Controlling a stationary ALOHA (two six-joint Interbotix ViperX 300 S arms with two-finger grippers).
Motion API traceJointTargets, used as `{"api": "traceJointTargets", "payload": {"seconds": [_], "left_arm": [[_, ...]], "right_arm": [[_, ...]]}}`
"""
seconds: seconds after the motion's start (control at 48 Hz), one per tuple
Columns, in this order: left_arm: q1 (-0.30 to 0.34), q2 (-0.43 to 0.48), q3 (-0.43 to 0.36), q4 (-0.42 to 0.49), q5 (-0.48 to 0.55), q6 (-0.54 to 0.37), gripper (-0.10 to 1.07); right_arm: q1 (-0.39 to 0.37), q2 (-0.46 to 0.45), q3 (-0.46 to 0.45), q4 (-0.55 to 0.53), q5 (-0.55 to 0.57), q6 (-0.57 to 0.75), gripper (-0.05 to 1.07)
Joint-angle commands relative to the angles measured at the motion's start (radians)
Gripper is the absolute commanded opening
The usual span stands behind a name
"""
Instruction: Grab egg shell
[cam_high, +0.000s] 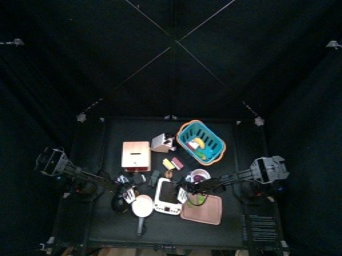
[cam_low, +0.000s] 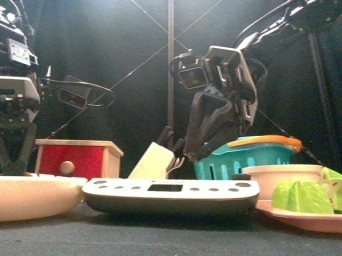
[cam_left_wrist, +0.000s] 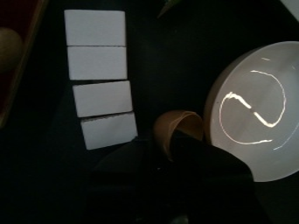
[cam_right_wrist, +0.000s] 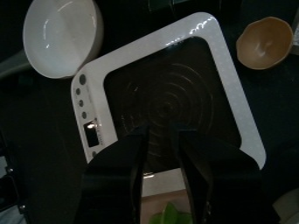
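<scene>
Egg shell (cam_right_wrist: 265, 41): tan, hollow half-cup

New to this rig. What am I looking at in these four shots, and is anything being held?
Two black robot arms work at a small black table inside curtains. One picture looks straight down, one looks level from the table's front edge, and two come from cameras on the wrists. On the table: a teal basket, a red wooden box, a white induction cooktop, a white bowl and a brown egg shell. The right gripper hangs open over the cooktop, holding nothing. The left gripper's state is too dark to tell.
</scene>
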Motion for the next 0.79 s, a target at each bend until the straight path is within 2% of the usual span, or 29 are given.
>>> {"api": "traceJointTargets", "payload": {"seconds": [0.0,0.188,0.396,0.646,0.771], "left_arm": [[0.005,-0.011,-0.011,0.002,0.005,-0.002,0.59],[0.005,-0.067,-0.011,0.0,0.035,0.002,0.58],[0.005,-0.143,-0.012,-0.008,0.046,-0.002,0.58],[0.005,-0.144,-0.032,-0.023,0.04,0.003,0.58],[-0.005,-0.144,-0.061,-0.02,0.038,0.009,0.58]], "right_arm": [[-0.009,-0.041,-0.002,-0.025,-0.005,-0.002,0.68],[-0.028,-0.049,0.012,-0.098,-0.005,-0.002,0.68],[-0.054,-0.049,0.003,-0.227,-0.003,-0.002,0.68],[-0.048,-0.107,0.04,-0.287,0.0,-0.002,0.68],[-0.038,-0.167,0.077,-0.314,0.031,-0.005,0.68]]}}
